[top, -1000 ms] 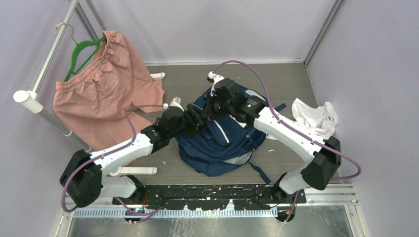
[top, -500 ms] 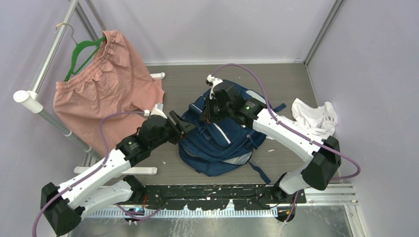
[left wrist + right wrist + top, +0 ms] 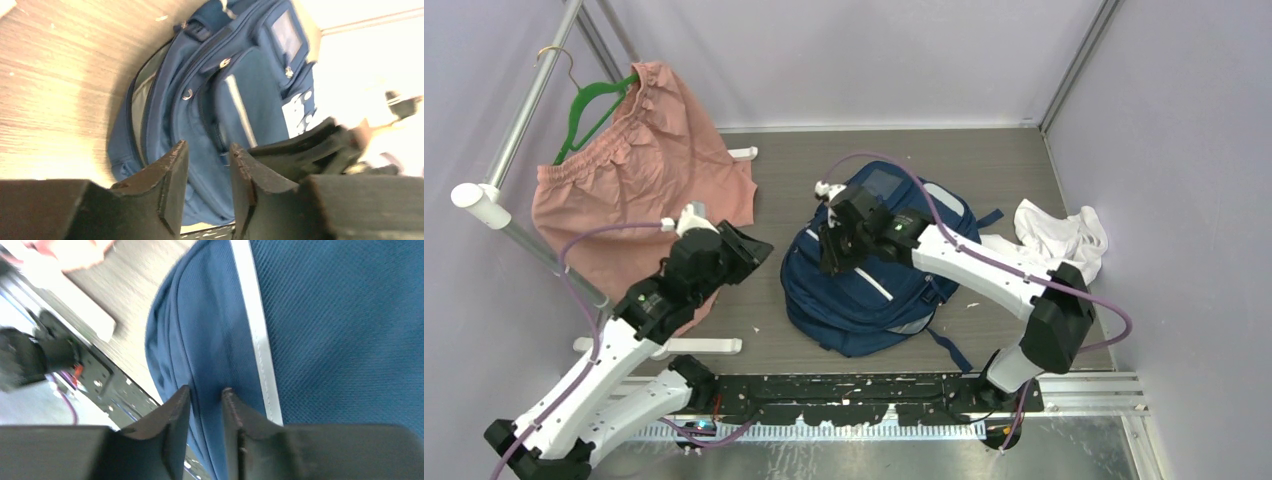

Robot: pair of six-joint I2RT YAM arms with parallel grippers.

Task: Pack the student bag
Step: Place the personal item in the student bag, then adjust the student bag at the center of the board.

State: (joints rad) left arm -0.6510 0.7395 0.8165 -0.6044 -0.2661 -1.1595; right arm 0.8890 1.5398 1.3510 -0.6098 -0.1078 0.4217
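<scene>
Overhead and wrist views. The student bag [image 3: 869, 300] lies flat near the centre of the grey worktop [image 3: 794, 165], front pocket and white stripes facing up. The left gripper [image 3: 746, 246] hangs clear of the bag on its left side, near the hem of the pink shorts [image 3: 644, 190] that hang from a green hanger [image 3: 589, 110]. Its jaws are narrowly parted and hold nothing. The right gripper [image 3: 828, 252] is over the bag's left half, its jaws also slightly apart, tips close to the navy fabric beside a white stripe. Whether they touch the fabric cannot be told. A white cloth [image 3: 1064, 240] lies at the right of the bag.
</scene>
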